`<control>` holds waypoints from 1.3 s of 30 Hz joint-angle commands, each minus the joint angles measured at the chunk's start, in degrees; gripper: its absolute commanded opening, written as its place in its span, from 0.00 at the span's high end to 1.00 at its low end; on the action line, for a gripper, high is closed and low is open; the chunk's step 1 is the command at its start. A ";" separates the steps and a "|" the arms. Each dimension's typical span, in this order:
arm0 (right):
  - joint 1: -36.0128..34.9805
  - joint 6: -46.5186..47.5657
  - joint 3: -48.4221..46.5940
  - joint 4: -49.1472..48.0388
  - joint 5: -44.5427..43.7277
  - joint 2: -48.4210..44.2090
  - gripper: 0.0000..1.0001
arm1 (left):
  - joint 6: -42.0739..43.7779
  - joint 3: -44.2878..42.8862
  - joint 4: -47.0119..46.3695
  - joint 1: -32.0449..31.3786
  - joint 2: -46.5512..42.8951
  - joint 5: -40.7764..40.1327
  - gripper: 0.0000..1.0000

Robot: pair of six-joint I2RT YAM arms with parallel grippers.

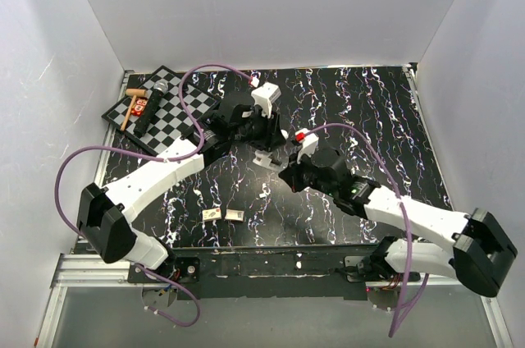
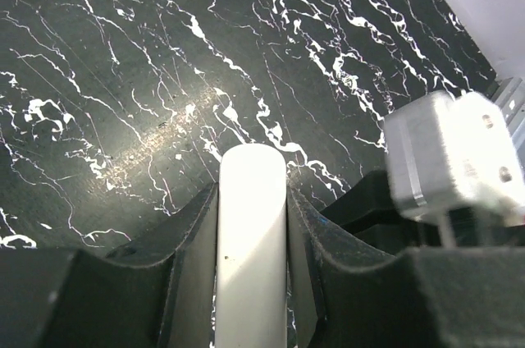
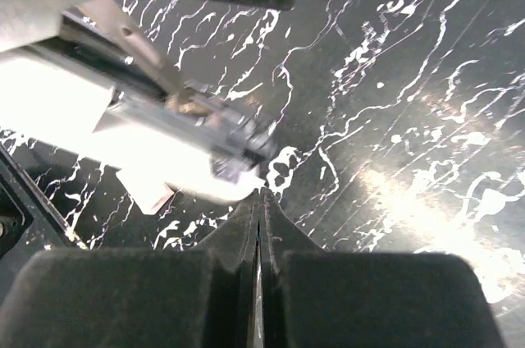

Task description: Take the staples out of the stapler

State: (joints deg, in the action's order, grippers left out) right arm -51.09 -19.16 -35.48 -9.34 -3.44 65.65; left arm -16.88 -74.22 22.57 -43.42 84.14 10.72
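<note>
**Operator:** What have I got on the left?

**Spotter:** Your left gripper (image 2: 252, 200) is pinching the white stapler (image 2: 251, 274) by its rounded body. One finger (image 2: 184, 241) presses on each flank, and the stapler's end juts out over the black marbled table (image 1: 369, 118).

**Operator:** And the staples?

**Spotter:** You won't find them as a separate strip. In the right wrist view the stapler is opened up, with its silvery metal magazine (image 3: 193, 114) bared above the white body. I judge the staples sit in that channel, but the blur hides them. I can't make out any lying loose on the table. The small tan-and-white boxes (image 1: 212, 213) near the front edge are not staples.

**Operator:** Which way does it lie from my right tool?

**Spotter:** Your right gripper (image 3: 259, 212) has its fingers pressed together on nothing. Its tips are just beneath the magazine's near end. The magazine runs from the upper left of that view down towards those tips, so its long axis points almost straight at you. From above, the stapler hangs between your two grippers, with the right one just to its lower right. Your left arm is the holder. Your right arm is free and nearer the open end, so any push or pull along that axis looks like its job.
</note>
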 commanded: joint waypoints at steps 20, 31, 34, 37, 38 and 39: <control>-0.41 2.11 -7.14 15.23 2.73 -15.55 0.80 | -1.83 2.75 -4.71 -0.35 -10.21 1.14 1.00; -2.26 -5.18 -6.26 9.97 5.99 -14.94 0.99 | -7.63 10.84 -14.73 -0.26 -18.39 4.92 1.00; -2.52 -6.59 -7.49 7.24 6.96 -13.71 0.99 | -8.78 12.69 -16.76 -0.26 -20.06 5.71 1.00; -2.61 -6.95 -8.81 6.18 7.31 -12.91 0.99 | -9.31 14.00 -18.17 -0.26 -21.99 6.85 1.00; -2.61 -6.95 -8.99 5.92 7.48 -12.91 0.99 | -9.31 14.36 -18.52 -0.26 -22.61 7.29 1.00; -2.61 -6.77 -9.34 5.83 7.75 -13.00 0.99 | -9.39 14.45 -18.61 -0.26 -22.88 7.64 1.00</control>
State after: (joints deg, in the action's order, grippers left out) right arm -53.39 -24.53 -40.82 1.80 3.03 52.82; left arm -24.75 -60.53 8.38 -43.42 65.14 15.73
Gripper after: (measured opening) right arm 0.022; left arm 0.317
